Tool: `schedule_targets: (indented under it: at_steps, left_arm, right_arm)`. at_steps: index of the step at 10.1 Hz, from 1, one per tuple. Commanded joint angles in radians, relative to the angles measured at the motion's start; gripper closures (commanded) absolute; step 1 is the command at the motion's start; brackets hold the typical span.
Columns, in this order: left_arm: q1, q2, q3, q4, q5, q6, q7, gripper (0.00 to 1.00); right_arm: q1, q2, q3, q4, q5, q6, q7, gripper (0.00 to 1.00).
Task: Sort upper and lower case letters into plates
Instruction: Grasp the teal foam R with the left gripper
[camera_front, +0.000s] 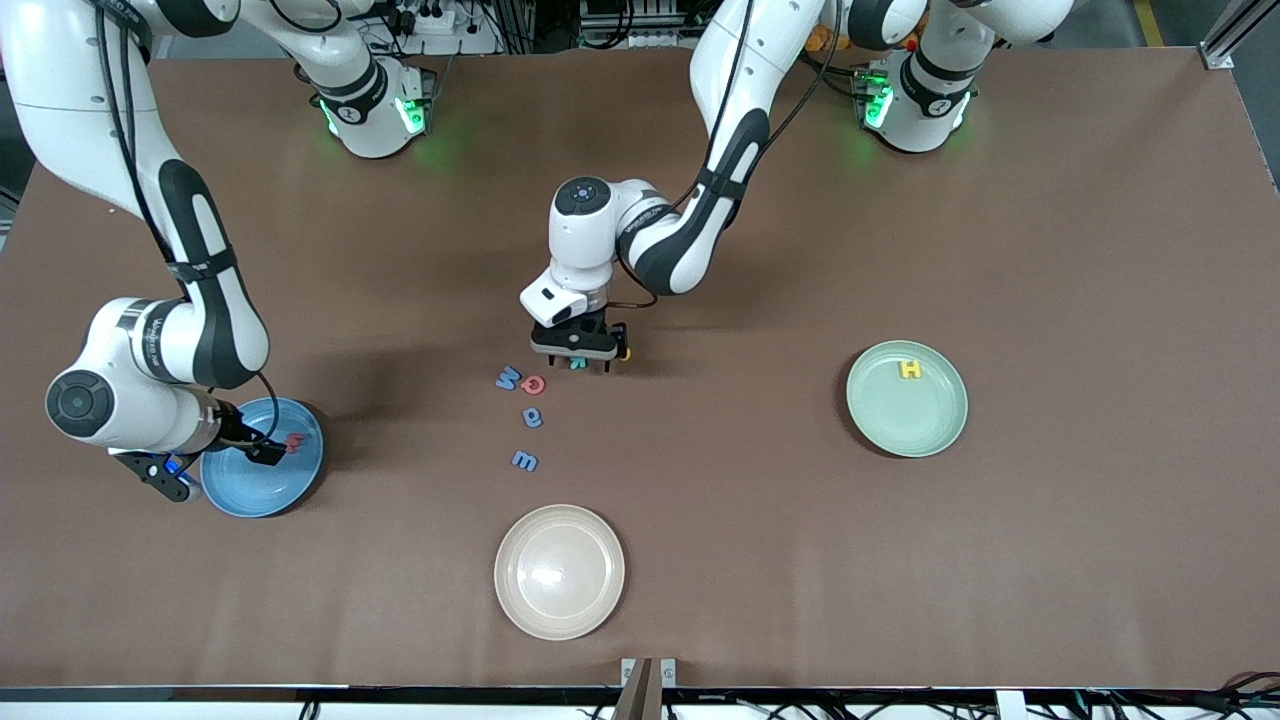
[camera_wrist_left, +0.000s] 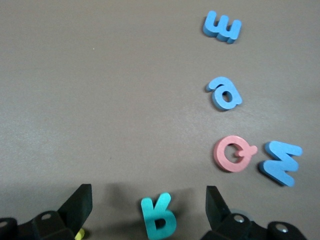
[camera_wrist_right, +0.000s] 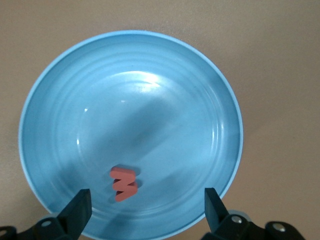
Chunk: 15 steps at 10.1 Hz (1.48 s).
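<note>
So far you have two letters plated: red one under the released right end effector, H; left end effector, spread, straddles teal one.

left gripper fingers spread, right gripper likewise

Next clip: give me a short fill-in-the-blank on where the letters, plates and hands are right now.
1. The yellow H lies in the ____ plate.
2. The red letter lies in the ____ plate.
3. The right hand, open, is over the ____ plate.
4. The left hand straddles a ____ letter.

Missing: green; blue; blue; teal
</note>
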Motion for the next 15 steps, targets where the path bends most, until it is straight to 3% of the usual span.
schedule_targets:
  at_steps: [1, 2, 3, 5, 9, 12, 15]
  left_arm:
    - [-0.01, 0.034, 0.026, 0.046, 0.028, 0.005, -0.082, 0.0]
    - [-0.016, 0.034, 0.026, 0.046, 0.028, 0.004, -0.084, 0.04]
    - [-0.016, 0.042, 0.026, 0.048, 0.03, 0.004, -0.084, 0.19]
    - [-0.019, 0.046, 0.025, 0.046, 0.028, 0.001, -0.108, 0.25]
    - [-0.033, 0.05, 0.023, 0.042, 0.028, -0.019, -0.151, 0.47]
    - [-0.033, 0.048, 0.019, 0.043, 0.025, -0.041, -0.191, 0.53]
    - [-0.053, 0.045, 0.016, 0.043, 0.03, -0.064, -0.201, 0.53]
  right_arm:
    - [-0.009, 0.016, 0.015, 0.008, -0.01, -0.002, -0.015, 0.0]
    - [-0.005, 0.016, 0.016, 0.006, -0.01, -0.004, -0.016, 0.0]
    - [-0.005, 0.017, 0.016, 0.006, -0.008, -0.005, -0.016, 0.0]
    - [-0.005, 0.017, 0.016, 0.002, -0.008, -0.005, -0.018, 0.0]
    - [-0.005, 0.02, 0.016, 0.002, -0.01, -0.002, -0.019, 0.0]
    - [-0.007, 0.019, 0.015, 0.002, -0.01, -0.002, -0.041, 0.0]
    - [-0.007, 0.019, 0.016, 0.002, -0.01, -0.002, -0.041, 0.0]
